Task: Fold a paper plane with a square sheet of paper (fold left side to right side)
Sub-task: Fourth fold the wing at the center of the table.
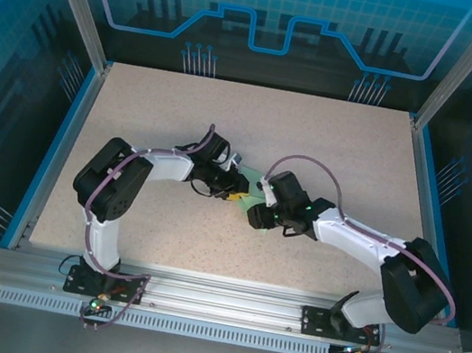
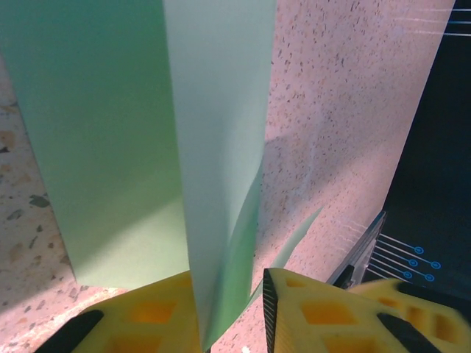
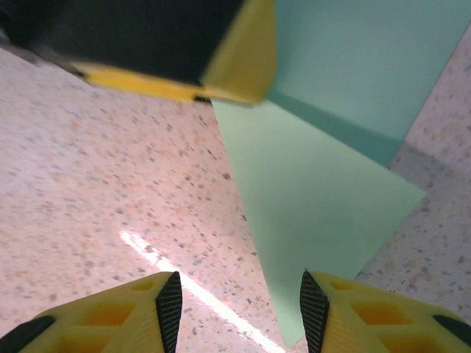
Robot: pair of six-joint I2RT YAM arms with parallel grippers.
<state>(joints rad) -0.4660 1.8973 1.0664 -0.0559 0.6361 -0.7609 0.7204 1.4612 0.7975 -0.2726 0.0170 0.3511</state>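
Observation:
The square sheet of paper [image 1: 258,185] is pale mint-green and lies creased at the middle of the table, between the two grippers. In the left wrist view the paper [image 2: 110,132] has one flap [image 2: 221,147] lifted off the table. The flap stands between the yellow fingers of my left gripper [image 2: 228,294], resting against the left finger with a gap to the right pad [image 2: 269,309]. My right gripper [image 3: 237,290] hovers open over the bare table, and the paper's pointed corner [image 3: 316,191] reaches its right finger. The left gripper's finger [image 3: 184,44] sits at the paper's left side.
The speckled beige table [image 1: 183,112] has a blue rim [image 1: 63,146] and aluminium posts at the back corners. Both arms bend inward and their wrists [image 1: 283,194] nearly meet at the centre. Dark enclosure wall [image 2: 434,147] lies past the table edge.

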